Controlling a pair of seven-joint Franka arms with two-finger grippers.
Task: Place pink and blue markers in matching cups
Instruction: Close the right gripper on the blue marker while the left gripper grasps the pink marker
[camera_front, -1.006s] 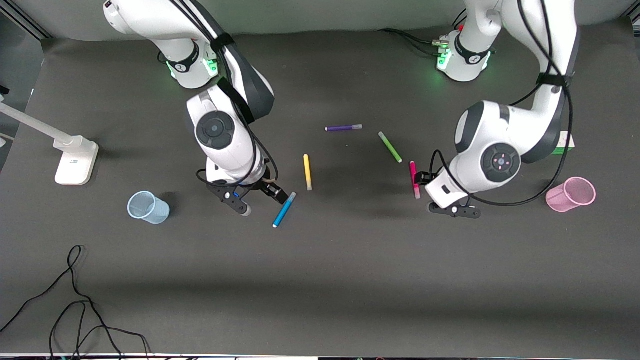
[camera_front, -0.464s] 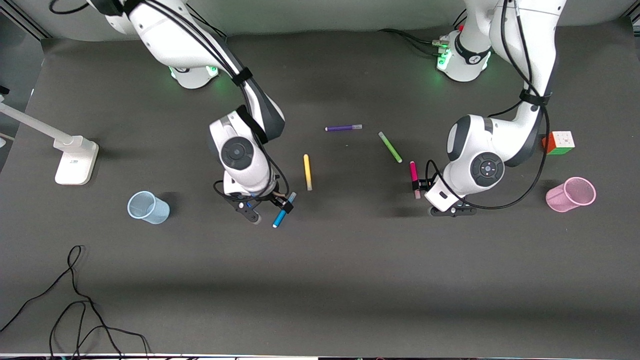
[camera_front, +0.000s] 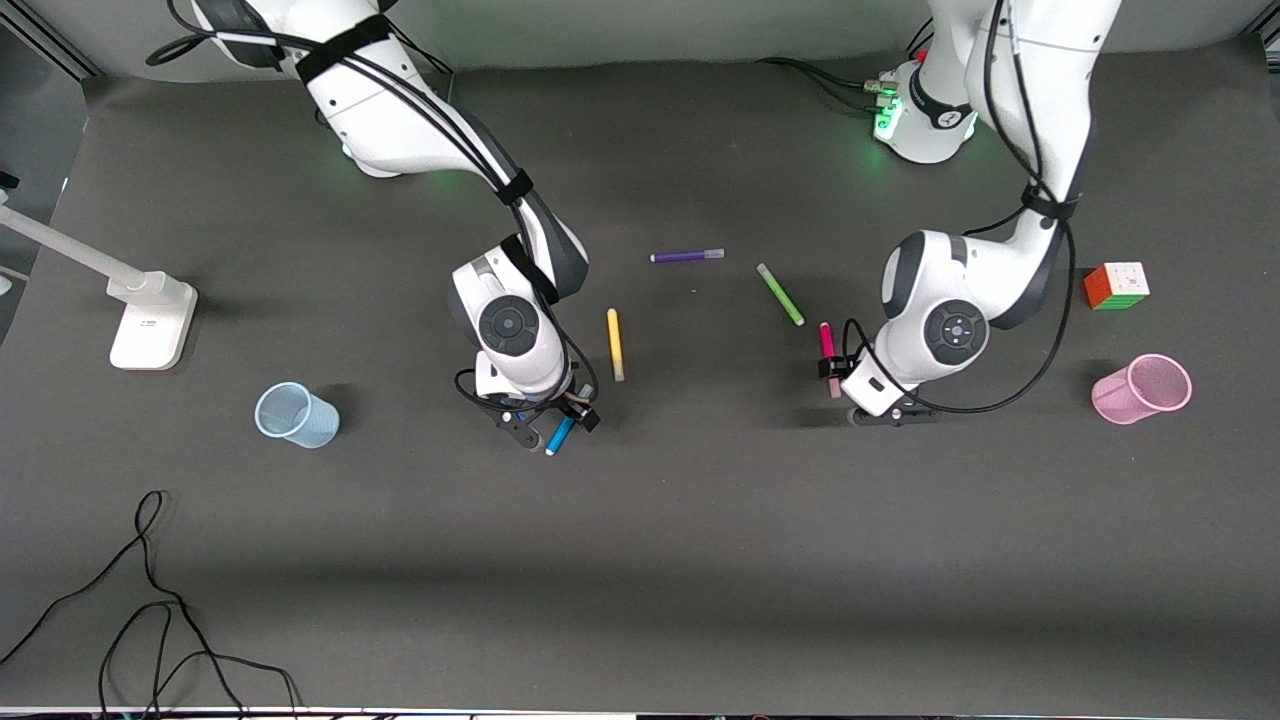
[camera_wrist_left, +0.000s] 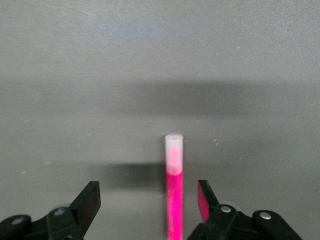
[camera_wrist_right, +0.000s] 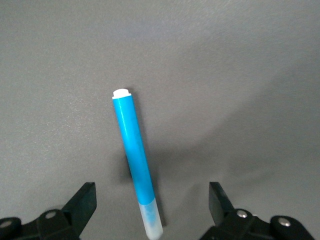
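The grasping step is judged to be in hand at both ends of the table. Nearest the front edge, the blue marker is straddled by the right gripper, whose fingers are spread wide on either side of it; the pale blue cup is found toward the right arm's end. The pink marker is likewise bracketed by the left gripper, held wide apart, with the pink cup toward the left arm's end. Closure on each barrel is called for next. Farther back, a yellow pen, green pen, purple pen and puzzle cube are seen; neither path to a cup appears blocked.
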